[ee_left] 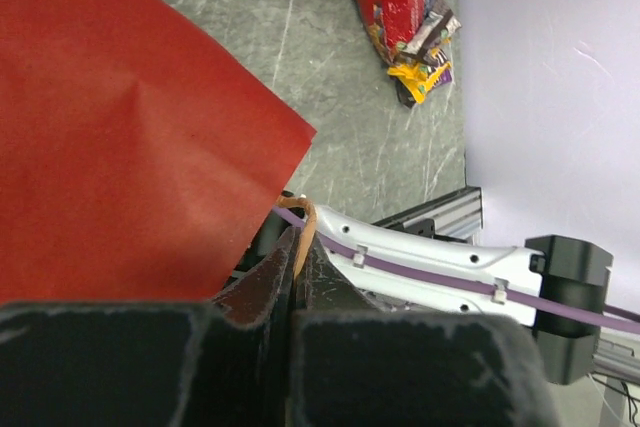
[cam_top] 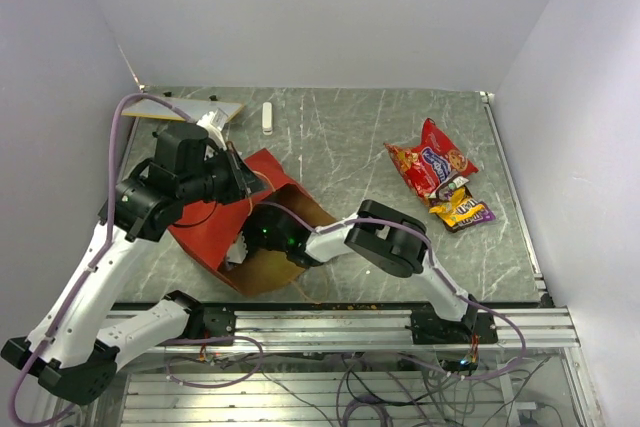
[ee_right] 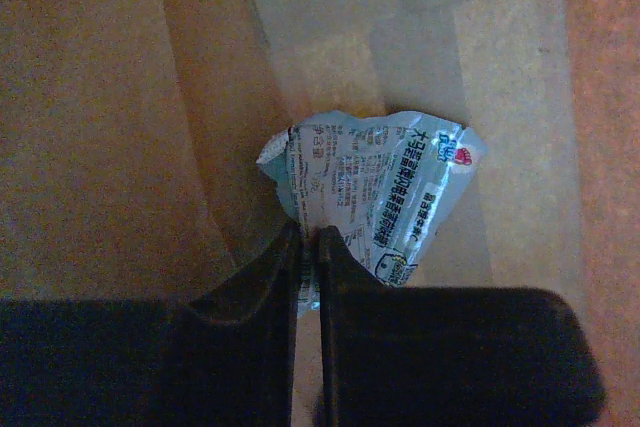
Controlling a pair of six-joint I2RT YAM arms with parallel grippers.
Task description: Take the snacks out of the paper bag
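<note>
The right gripper (ee_right: 308, 247) pinches a crumpled pale-blue packet (ee_right: 400, 197) with printed text, fanning out beyond its fingertips. The left gripper (ee_left: 297, 252) clamps the red bag (ee_left: 120, 127) by its string handle.

A small white oblong block (cam_top: 267, 117) lies on the grey marbled surface (cam_top: 340, 142) near its far edge. A flat tan board (cam_top: 170, 107) occupies the far left corner.

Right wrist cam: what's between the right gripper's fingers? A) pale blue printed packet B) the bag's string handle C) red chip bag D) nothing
A: in the right wrist view the right gripper is pinched on the lower corner of a pale blue printed packet, which lies against the brown inside of the paper bag.
</note>
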